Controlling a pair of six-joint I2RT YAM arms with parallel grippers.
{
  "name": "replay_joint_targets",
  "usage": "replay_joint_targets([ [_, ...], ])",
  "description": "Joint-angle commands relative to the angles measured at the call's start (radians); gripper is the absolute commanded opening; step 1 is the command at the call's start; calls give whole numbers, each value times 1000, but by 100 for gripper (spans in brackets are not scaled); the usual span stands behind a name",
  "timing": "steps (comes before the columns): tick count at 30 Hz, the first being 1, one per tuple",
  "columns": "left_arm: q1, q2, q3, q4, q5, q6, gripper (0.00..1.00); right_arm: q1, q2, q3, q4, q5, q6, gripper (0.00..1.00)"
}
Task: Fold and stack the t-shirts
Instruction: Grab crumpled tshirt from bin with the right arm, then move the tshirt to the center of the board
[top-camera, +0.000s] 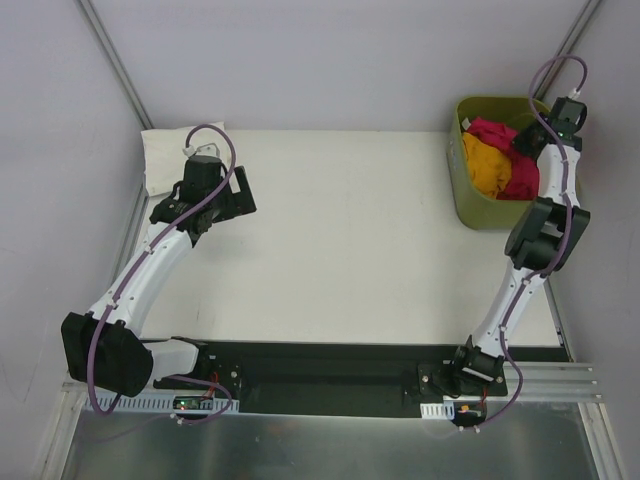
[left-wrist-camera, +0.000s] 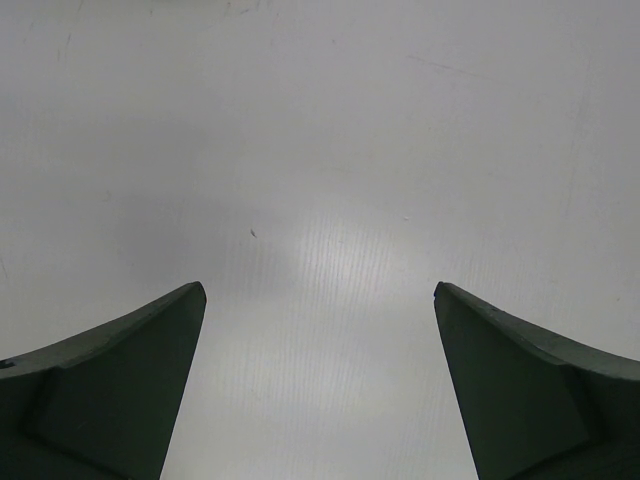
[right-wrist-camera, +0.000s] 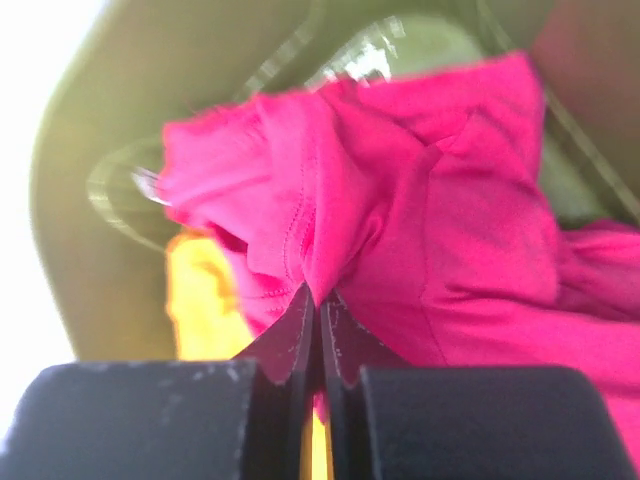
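A crumpled pink t-shirt (top-camera: 500, 140) and an orange t-shirt (top-camera: 482, 165) lie in an olive green bin (top-camera: 466, 205) at the table's far right. My right gripper (right-wrist-camera: 320, 296) is over the bin, shut on a fold of the pink t-shirt (right-wrist-camera: 430, 200); the orange t-shirt (right-wrist-camera: 200, 290) shows below it. My left gripper (top-camera: 240, 195) hovers over the white table at the far left; in its wrist view it (left-wrist-camera: 320, 290) is open and empty, with only bare table between the fingers.
A white folded cloth or pad (top-camera: 165, 150) lies at the table's far left corner behind the left arm. The white table top (top-camera: 350, 240) spans the middle. A black rail (top-camera: 320, 375) runs along the near edge between the arm bases.
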Motion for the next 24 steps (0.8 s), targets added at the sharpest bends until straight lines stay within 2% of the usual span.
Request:
replay_joint_targets([
  [1,10,-42,18,11,23,1,99,11,-223,20,72,20,-45,1],
  [9,10,-84,-8,11,57,-28,99,22,-479,17,56,-46,-62,1],
  [13,10,-113,-25,9,87,-56,99,74,-622,7,40,-101,-71,1],
  [19,10,-172,-63,11,113,-86,99,244,-871,-79,115,-146,-91,1],
  [21,10,-191,-81,11,112,-92,99,292,-957,-148,189,-187,-47,1],
  [24,10,-228,-98,11,104,-102,99,384,-1015,-164,206,-296,32,1],
])
